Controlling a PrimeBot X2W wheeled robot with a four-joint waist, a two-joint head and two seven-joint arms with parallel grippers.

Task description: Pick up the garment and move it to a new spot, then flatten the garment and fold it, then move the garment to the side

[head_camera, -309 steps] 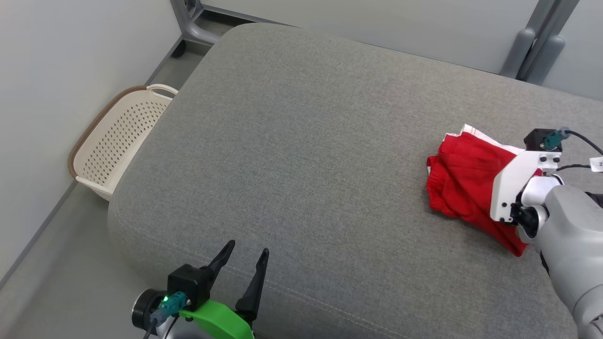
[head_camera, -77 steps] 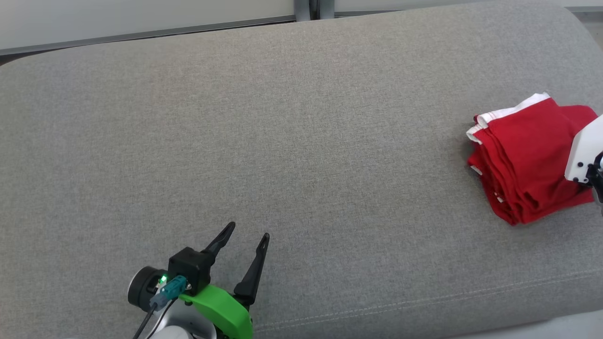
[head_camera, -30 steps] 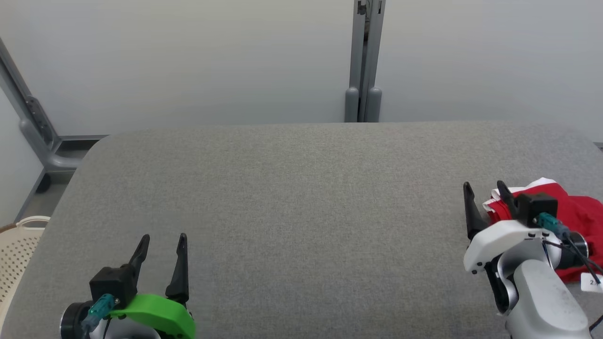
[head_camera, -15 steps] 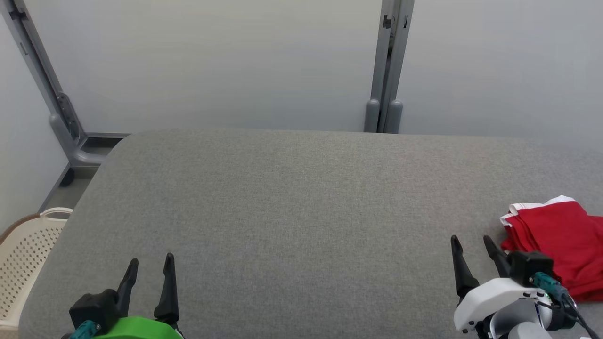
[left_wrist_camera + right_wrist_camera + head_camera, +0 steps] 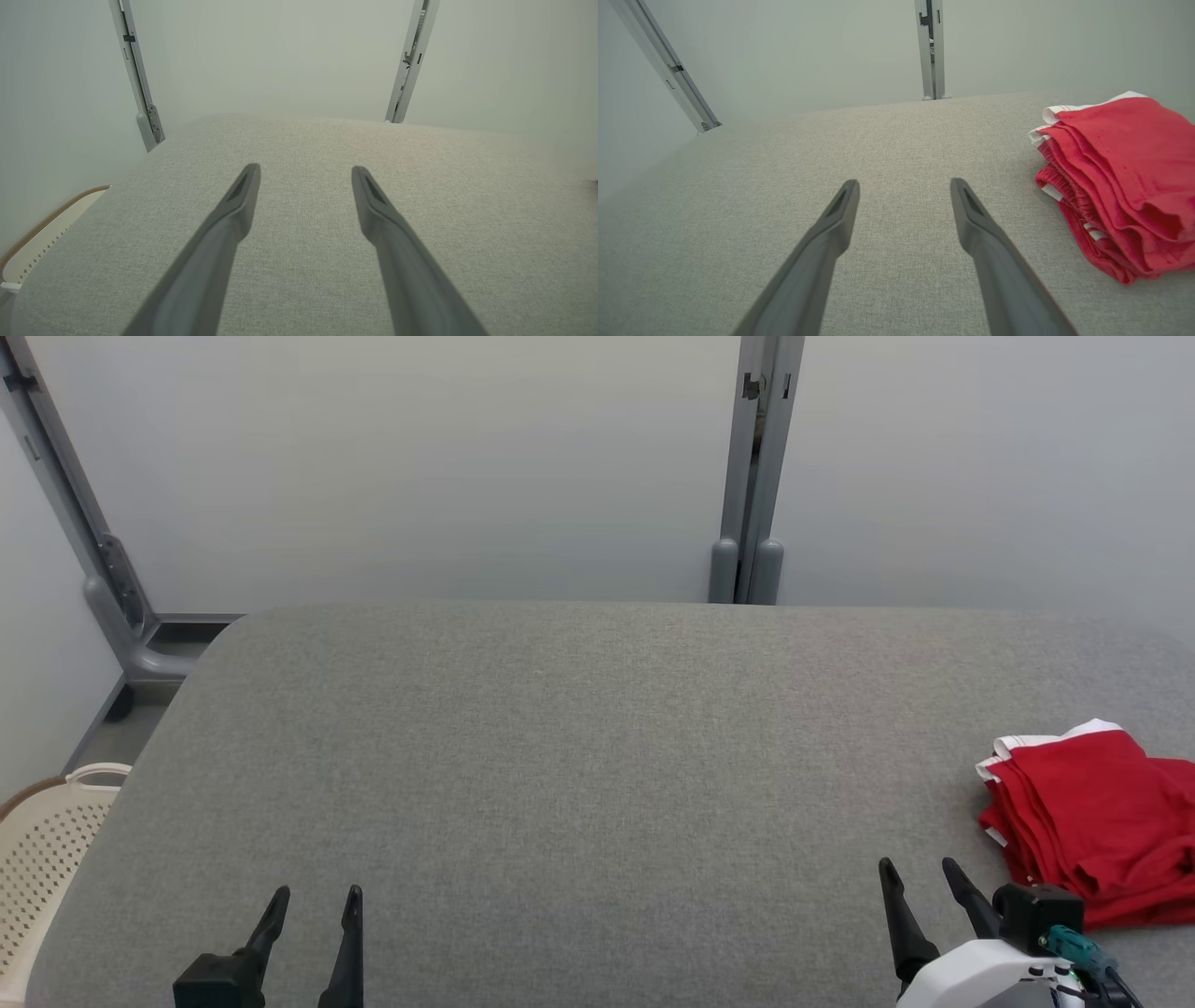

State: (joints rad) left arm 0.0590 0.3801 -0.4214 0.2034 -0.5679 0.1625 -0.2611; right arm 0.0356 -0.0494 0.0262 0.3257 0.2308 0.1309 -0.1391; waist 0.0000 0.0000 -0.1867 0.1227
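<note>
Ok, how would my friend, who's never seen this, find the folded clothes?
Start at the big grey cushion. Go to its right end, near the right tool. The garment lies there, folded: bright red with a white edge, unlike the grey around it.

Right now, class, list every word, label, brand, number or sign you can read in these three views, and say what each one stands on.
No text can be read in any view.
red garment: small white patches along its folded edge, too small to tell whether they carry print.
grey cushion, basket, metal post: no marking seen.
</note>
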